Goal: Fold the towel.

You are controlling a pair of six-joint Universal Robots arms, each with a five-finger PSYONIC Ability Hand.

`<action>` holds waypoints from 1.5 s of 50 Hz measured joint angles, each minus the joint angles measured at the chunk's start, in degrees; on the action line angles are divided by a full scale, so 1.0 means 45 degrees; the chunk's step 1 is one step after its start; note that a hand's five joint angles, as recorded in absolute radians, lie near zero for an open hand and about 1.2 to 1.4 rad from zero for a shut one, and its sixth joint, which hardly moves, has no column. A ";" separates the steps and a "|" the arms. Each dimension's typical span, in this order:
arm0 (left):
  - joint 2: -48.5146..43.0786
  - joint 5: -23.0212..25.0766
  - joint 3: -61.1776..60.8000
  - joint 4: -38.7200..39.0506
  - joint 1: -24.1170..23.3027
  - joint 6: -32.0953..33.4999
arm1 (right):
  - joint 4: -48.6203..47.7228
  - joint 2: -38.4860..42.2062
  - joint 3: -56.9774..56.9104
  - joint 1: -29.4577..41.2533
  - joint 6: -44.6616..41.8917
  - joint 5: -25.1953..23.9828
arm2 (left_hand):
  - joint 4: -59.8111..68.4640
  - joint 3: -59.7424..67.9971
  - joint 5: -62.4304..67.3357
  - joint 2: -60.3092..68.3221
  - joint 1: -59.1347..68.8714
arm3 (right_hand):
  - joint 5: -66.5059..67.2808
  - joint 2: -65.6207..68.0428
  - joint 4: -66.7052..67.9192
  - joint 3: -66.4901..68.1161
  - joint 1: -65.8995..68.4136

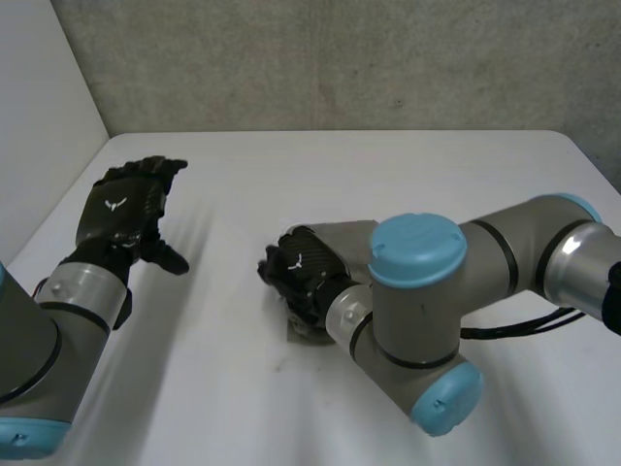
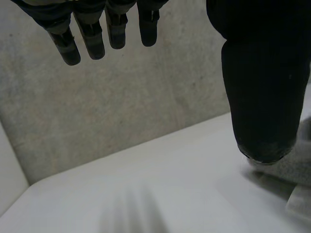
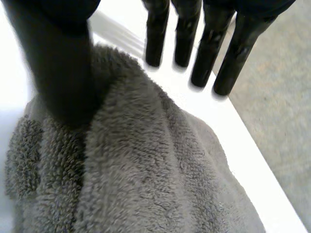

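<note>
Covering towel (image 3: 146, 184), straight-fingered right robot hand (image 1: 303, 270)

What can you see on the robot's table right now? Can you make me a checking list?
surface: white table, plain and flat.
job's things: grey fluffy towel, bunched up near the table's middle, under the right hand.
clutter: nothing seen.
hands: left hand open, raised above the table, holding nothing; right hand open, thumb resting on the towel, fingers straight and reaching past its edge.
cables: nothing seen lying on the table.
surroundings: grey concrete wall behind the table; white panel at its left side.
</note>
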 measured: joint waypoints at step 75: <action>-0.0200 -0.1524 0.8432 -0.9490 -0.1182 -0.1182 | 0.2828 -0.7257 0.1229 -0.5662 0.6502 0.1815 | -0.0006 -0.0055 0.0002 -0.0046 -0.0123 | -0.2285 -0.2045 -0.2472 -0.2547 -0.2424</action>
